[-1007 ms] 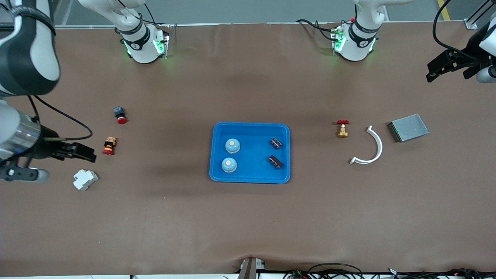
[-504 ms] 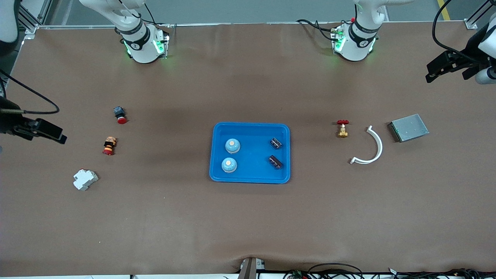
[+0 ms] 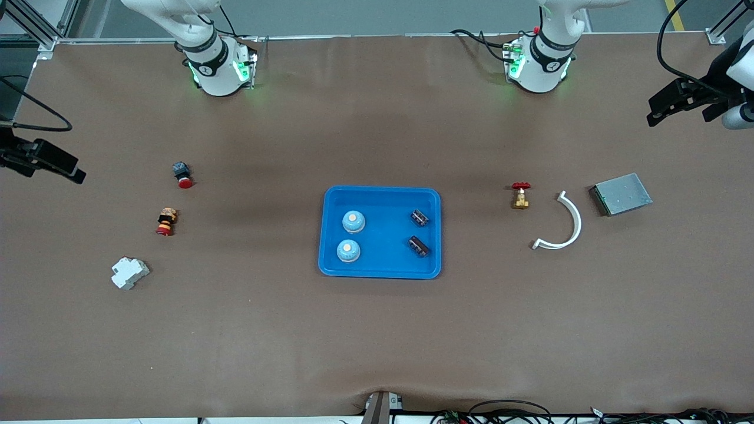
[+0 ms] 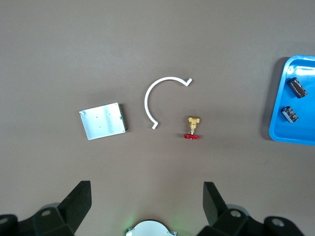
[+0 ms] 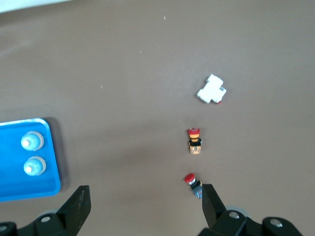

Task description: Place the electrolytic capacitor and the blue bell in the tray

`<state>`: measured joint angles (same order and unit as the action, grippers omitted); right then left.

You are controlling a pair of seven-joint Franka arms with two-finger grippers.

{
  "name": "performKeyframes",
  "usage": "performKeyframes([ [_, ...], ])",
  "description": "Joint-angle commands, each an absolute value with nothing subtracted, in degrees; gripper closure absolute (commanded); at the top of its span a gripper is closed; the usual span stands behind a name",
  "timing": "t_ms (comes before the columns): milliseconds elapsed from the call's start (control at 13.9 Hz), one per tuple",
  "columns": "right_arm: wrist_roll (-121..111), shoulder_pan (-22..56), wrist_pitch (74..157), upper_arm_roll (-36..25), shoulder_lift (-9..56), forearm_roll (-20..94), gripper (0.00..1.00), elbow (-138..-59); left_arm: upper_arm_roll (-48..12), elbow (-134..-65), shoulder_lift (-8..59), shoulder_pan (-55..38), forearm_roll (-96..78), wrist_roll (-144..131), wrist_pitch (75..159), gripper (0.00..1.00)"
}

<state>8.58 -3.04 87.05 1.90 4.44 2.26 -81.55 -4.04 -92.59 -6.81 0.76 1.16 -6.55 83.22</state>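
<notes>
Between my two raised grippers sits the blue tray (image 3: 382,232), holding two blue bells (image 3: 353,221) and two capacitors (image 3: 419,217). Left gripper (image 3: 671,105) hangs spread and empty over its table end; right gripper (image 3: 50,159) likewise, spread and empty, over the other end.

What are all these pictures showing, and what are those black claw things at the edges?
They are the hands of two robot arms, called grippers. The big picture comes from a camera high above a brown table. The two small pictures come from cameras on the robots' wrists, looking down.

The left gripper hangs over one end of the table, and the right gripper over the other. Both are open and hold nothing.

In the middle sits a blue tray holding two blue bells and two dark capacitors.

Around it lie a grey metal box, a white curved piece, a little valve, two red buttons and a white block.
</notes>
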Motion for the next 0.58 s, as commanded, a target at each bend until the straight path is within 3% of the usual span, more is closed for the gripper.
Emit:
performKeyframes([
  [0, 8.0, -3.69, 86.05, 2.64, 2.72, 3.25, 0.0, -83.93, -3.96, -92.46, -6.94, 0.97, 1.14, -5.71, 83.41, 0.0],
  [504, 7.47, -3.69, 86.57, 2.72, 1.14, 3.16, 0.0, -85.87, -4.3, -92.46, -6.59, 0.71, 1.23, -5.8, 83.41, 0.0],
])
